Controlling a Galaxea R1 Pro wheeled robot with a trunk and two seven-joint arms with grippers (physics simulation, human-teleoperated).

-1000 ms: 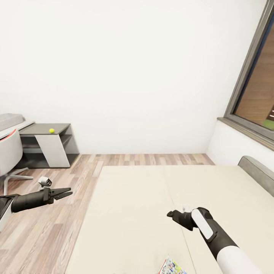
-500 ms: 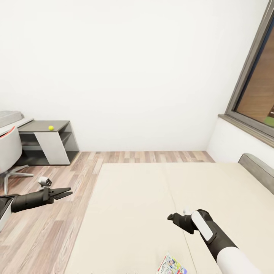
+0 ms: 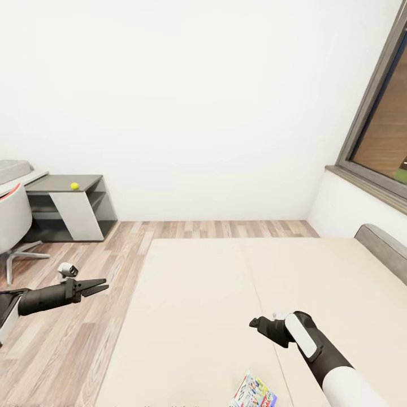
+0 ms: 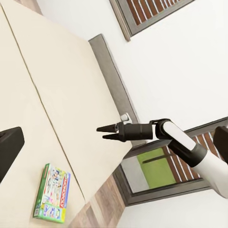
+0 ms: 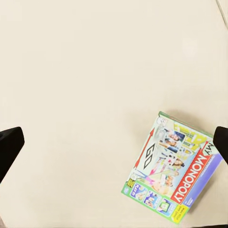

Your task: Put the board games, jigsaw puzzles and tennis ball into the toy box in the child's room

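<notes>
Only a corner of the board game (image 3: 255,392) shows at the head view's lower edge, lying flat on the bed (image 3: 198,305) below the empty right gripper (image 4: 105,132), whose fingers sit apart. Left gripper (image 3: 97,286), slightly parted and empty, hangs over open floor (image 3: 68,339) beside the bed, while the tennis ball (image 3: 74,186) rests on the far bench (image 3: 85,183).

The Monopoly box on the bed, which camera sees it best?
The right wrist view: the whole Monopoly box shows, its printed title readable. The head view catches one corner at the picture's edge; the left wrist view shows it small and slanted.
</notes>
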